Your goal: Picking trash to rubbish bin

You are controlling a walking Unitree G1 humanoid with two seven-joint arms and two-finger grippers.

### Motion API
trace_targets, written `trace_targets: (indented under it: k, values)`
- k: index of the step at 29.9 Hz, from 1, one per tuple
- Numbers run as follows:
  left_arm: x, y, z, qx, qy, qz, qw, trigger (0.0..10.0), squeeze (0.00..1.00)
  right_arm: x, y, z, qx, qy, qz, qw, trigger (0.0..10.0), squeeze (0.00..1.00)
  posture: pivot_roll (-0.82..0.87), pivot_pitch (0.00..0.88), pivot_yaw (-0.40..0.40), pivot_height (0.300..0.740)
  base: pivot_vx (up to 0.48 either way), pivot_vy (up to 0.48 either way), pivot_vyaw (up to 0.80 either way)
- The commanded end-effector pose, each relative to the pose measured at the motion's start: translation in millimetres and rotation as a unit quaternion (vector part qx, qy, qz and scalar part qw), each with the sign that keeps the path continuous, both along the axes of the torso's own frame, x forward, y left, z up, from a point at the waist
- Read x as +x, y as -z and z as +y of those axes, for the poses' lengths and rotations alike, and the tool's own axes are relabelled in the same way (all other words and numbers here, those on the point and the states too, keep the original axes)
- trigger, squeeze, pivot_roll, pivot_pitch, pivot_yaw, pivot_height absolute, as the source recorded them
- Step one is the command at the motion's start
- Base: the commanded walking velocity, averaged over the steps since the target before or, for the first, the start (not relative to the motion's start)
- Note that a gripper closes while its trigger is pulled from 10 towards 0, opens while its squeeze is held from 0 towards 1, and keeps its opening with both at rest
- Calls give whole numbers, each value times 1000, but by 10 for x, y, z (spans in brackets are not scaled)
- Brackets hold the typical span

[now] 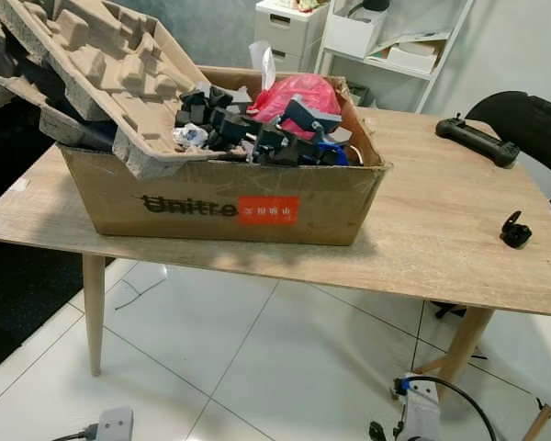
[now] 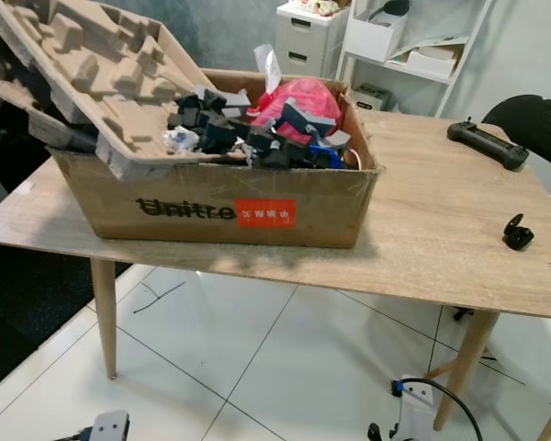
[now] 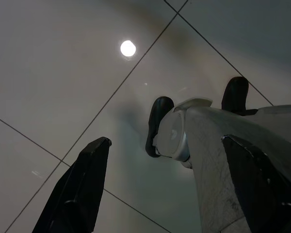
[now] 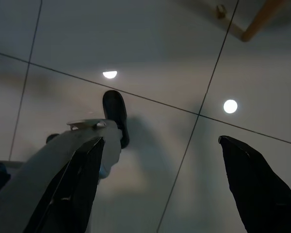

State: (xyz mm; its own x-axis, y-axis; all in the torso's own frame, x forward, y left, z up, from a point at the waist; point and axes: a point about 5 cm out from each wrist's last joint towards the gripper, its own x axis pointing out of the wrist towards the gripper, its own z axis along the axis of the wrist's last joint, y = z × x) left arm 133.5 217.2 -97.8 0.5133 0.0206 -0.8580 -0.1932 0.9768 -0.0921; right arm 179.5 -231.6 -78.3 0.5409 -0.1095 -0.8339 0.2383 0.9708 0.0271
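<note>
Both jaws hang open and empty over the floor tiles, so the hunt continues: next, reaching trash such as the black earbud case on the table beside the cardboard box.

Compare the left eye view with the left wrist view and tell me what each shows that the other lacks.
The left eye view has the wooden table carrying a cardboard box of trash, a black controller and a small black object. The left wrist view has the left gripper, fingers apart and empty, above the robot's foot. Both share the white tiled floor.
</note>
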Motion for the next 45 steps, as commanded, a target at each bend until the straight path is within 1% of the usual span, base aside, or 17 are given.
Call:
trace_targets:
  k: [1, 3, 5, 11, 22, 28, 40, 45]
  values:
    - [-70, 37, -53, -7, -2, 15, 1000, 10000, 0, -101, 50, 5, -3, 1, 21, 1000, 10000, 0, 130, 86, -52, 740, 0, 0, 0]
    - [-69, 36, -53, -6, -2, 15, 1000, 10000, 0, -111, 56, 9, -5, -2, 24, 1000, 10000, 0, 129, 87, -53, 740, 0, 0, 0]
    - [-69, 39, -66, -4, 10, 18, 1000, 10000, 0, -141, 77, 37, -19, -27, 38, 999, 10000, 0, 132, 86, -54, 740, 0, 0, 0]
    - [-78, 47, -87, -8, 17, 24, 1000, 10000, 0, -163, 91, 50, -28, -37, 49, 998, 10000, 0, 133, 84, -56, 740, 0, 0, 0]
    - [-99, 58, -107, -11, 27, 33, 999, 10000, 0, -112, 76, 78, -35, -52, 48, 997, 10000, 0, 151, 66, -57, 740, 0, 0, 0]
    - [-98, 59, -113, -11, 25, 31, 999, 10000, 0, -122, 81, 79, -39, -59, 52, 996, 10000, 0, 162, 70, -70, 740, -259, 0, 0]
    - [-130, 72, -140, -15, 24, 34, 999, 10000, 0, -133, 87, 81, -37, -57, 54, 996, 10000, 0, 158, 77, -61, 740, -340, 0, 0]
    - [-96, 60, -128, -14, 27, 30, 999, 10000, 0, -149, 97, 95, -32, -53, 55, 997, 10000, 0, 155, 78, -55, 740, -340, 0, 0]
